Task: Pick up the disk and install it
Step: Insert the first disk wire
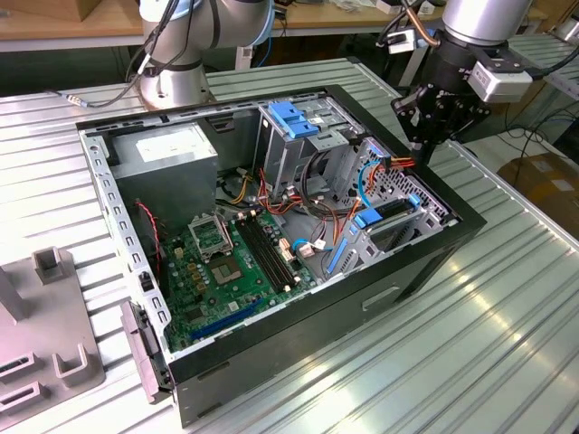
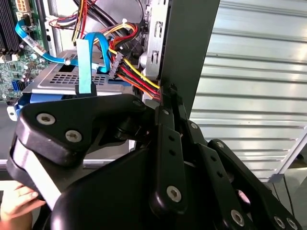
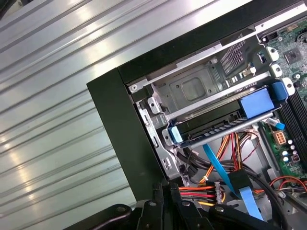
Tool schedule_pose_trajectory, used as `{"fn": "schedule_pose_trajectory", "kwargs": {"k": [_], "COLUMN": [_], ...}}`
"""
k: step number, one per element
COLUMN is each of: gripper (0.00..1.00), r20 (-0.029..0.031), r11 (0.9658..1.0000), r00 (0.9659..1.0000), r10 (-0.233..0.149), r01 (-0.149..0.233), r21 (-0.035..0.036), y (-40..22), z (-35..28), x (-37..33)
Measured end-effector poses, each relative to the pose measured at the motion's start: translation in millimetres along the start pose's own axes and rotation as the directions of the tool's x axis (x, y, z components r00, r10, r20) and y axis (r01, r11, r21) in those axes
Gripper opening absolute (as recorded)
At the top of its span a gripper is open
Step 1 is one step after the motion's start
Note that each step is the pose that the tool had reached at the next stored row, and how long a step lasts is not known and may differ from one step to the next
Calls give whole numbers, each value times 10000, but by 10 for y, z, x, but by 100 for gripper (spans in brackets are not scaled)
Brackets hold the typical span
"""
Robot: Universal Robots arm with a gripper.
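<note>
- The ribbed silver metal table (image 1: 507, 298) carries everything; the exterior view takes in much of its spread, while the first wrist view (image 3: 53, 96) sees a slanted stretch of its ridges beside the case corner.
- The open black desktop computer case (image 1: 398, 271) lies on its side on the table. The exterior view looks into its full interior; in the first wrist view one black corner wall (image 3: 120, 124) shows.
- The large grey power-supply box with a white label (image 1: 172, 154) sits in the case's far corner toward the exterior view's left.
- The green motherboard (image 1: 231, 262) lies on the case floor; in the second wrist view a strip of it (image 2: 14, 72) shows at the edge.
- The grey metal drive cage with a blue plastic latch on top (image 1: 294, 127) stands upright near the middle back of the case.
- The disk, a flat black-and-silver hard drive in a blue plastic bracket (image 3: 225, 122), sits in the drive bay at the case's corner; the exterior view shows it (image 1: 391, 215) tilted in that bay.
- The black gripper (image 1: 432, 113) hangs above the case edge near the disk, apart from it. In both wrist views its linkages (image 2: 168, 158) (image 3: 165, 213) lie together and the wire bundle is held: clenched, not empty.
- The bundle of red, yellow and orange wires (image 2: 136, 76) runs between the gripper's fingertips.
</note>
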State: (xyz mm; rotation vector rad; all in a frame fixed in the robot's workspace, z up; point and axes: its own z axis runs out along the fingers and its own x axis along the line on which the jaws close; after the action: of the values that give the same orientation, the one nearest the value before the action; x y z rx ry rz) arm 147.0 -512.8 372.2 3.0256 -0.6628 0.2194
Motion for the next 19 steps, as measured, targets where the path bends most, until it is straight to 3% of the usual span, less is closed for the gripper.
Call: {"fn": "schedule_pose_trajectory", "kwargs": {"k": [6, 12, 17, 19], "gripper": [17, 17, 17, 17], "r20": [-2, -13, -31, -35], "r11": [9978, 9866, 9734, 9724], "r00": [9979, 9869, 9740, 9730], "r10": [651, 1611, 2267, 2306], "r01": [-651, -1611, -2267, -2306], "r21": [-100, -241, -342, -353], "y": [0, 0, 0, 7], "z": [-2, -2, -2, -5], "x": [0, 0, 0, -17]}}
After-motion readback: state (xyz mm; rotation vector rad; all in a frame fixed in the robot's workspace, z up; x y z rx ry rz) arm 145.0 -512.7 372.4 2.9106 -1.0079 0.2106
